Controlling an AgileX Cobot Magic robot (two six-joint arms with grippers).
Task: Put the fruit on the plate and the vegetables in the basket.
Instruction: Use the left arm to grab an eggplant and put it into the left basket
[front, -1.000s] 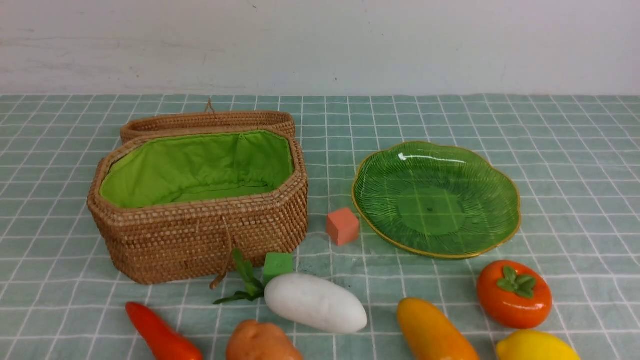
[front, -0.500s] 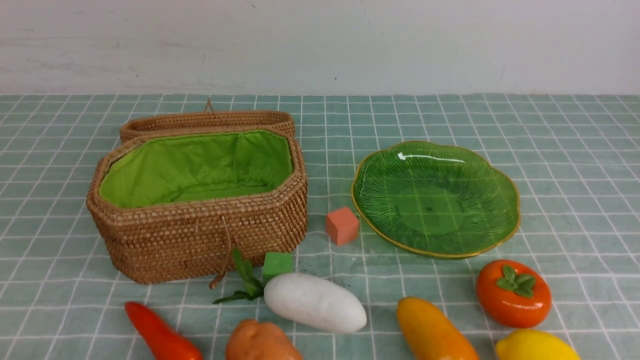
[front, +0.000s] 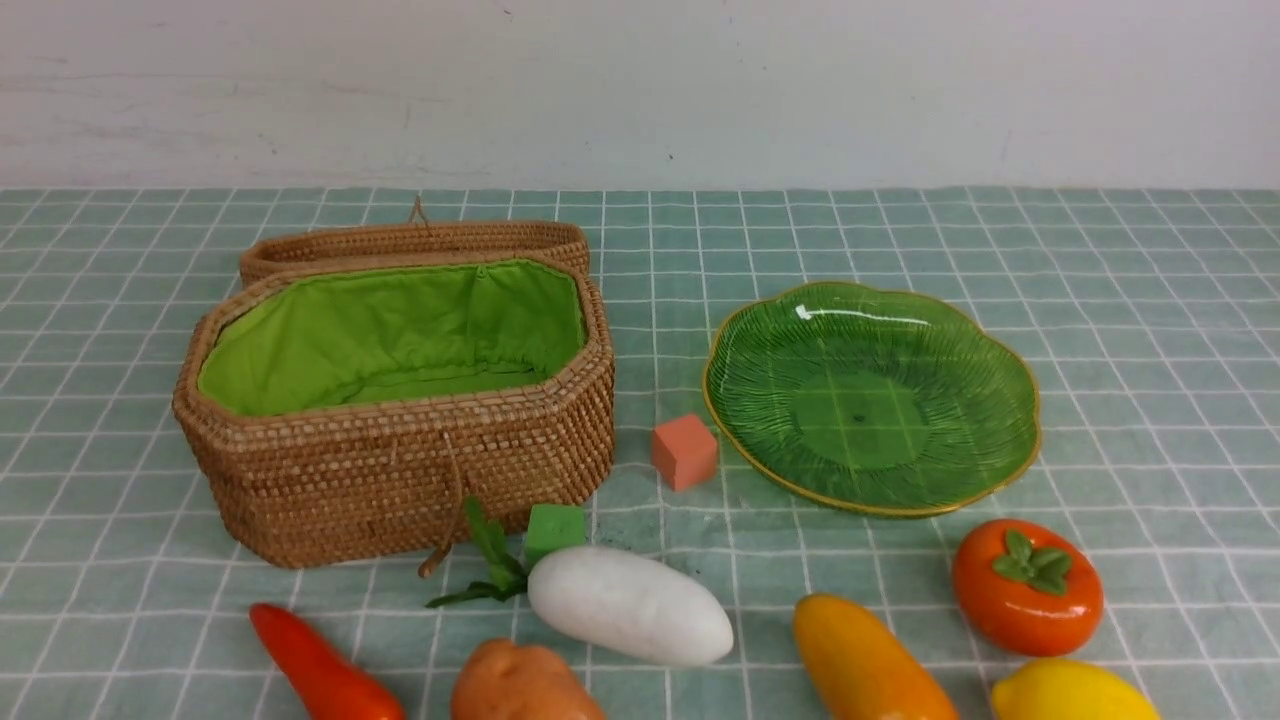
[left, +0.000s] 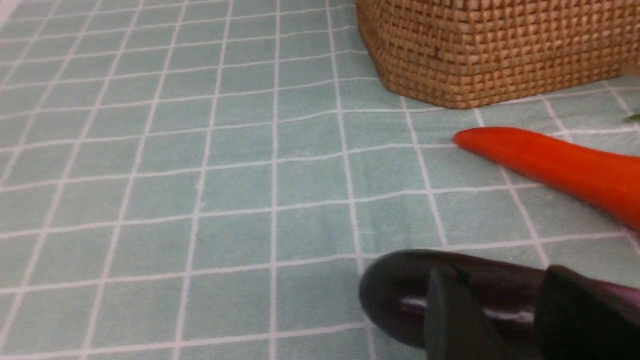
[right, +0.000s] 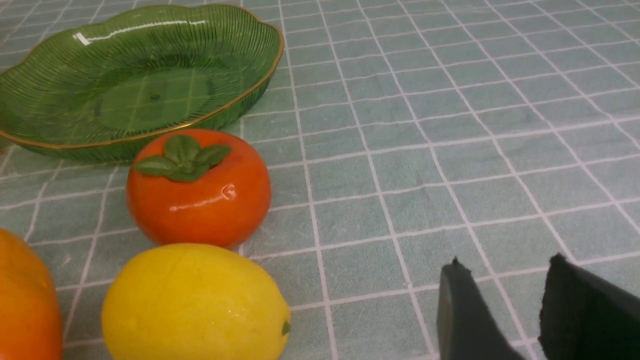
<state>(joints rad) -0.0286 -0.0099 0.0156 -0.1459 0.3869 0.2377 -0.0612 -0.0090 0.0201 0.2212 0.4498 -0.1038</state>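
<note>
The open wicker basket with green lining stands left. The green glass plate sits right, with nothing on it. In front of the basket lie the vegetables: white radish, potato and red chili. The fruit lies nearer the plate: mango, persimmon, lemon. My left gripper is open, low over the cloth near the chili. A dark purple glossy thing lies just past its fingertips. My right gripper is open and holds nothing, beside the lemon and persimmon.
A salmon cube sits between basket and plate. A green cube rests at the basket's front corner by the radish leaves. The basket lid lies folded back behind it. A pale wall closes off the far side of the checked cloth.
</note>
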